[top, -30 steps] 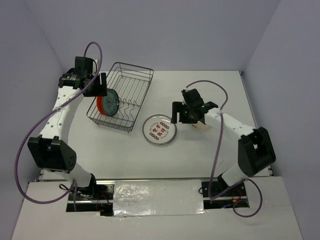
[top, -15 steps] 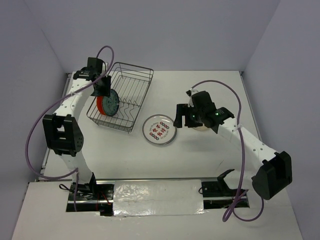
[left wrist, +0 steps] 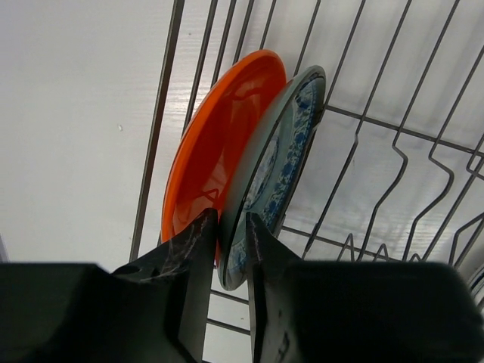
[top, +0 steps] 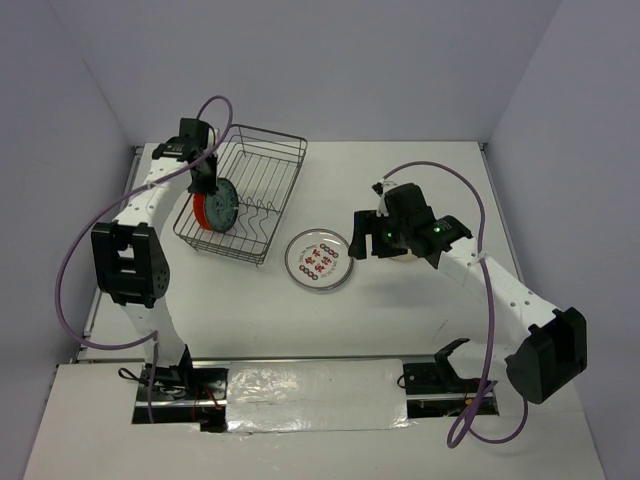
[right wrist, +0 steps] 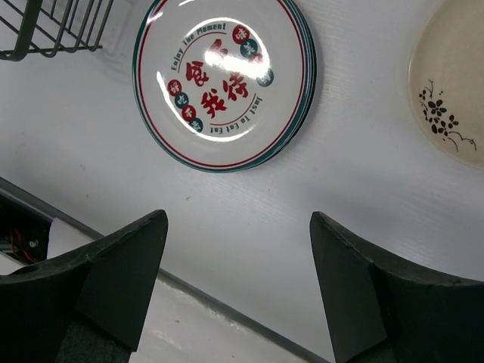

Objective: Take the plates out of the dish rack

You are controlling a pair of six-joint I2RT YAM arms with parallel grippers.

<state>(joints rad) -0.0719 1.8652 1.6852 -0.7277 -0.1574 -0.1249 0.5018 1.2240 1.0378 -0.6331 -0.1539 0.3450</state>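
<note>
In the dish rack (top: 262,170) two plates stand on edge at its left end: a plain orange plate (top: 202,210) and a teal patterned plate (top: 224,207) leaning against it. My left gripper (top: 207,183) reaches in from above. In the left wrist view the left gripper (left wrist: 231,219) has its jaws closed on the rim of the teal plate (left wrist: 287,144), with the orange plate (left wrist: 219,136) just behind the left finger. A white plate with red characters (top: 318,260) lies flat on the table. My right gripper (top: 365,235) hovers open to its right, holding nothing.
A cream plate (right wrist: 454,83) with a dark sprig lies flat right of the white plate (right wrist: 223,83), mostly under the right arm in the top view. The rack's corner (right wrist: 53,30) shows at upper left. Grey walls close the table at left, back and right. Rack wires (left wrist: 168,76) flank the plates.
The left gripper's jaws have closed from wide open onto the teal plate's rim, and that arm has come down over the rack. The right arm drew back a little to the right.
</note>
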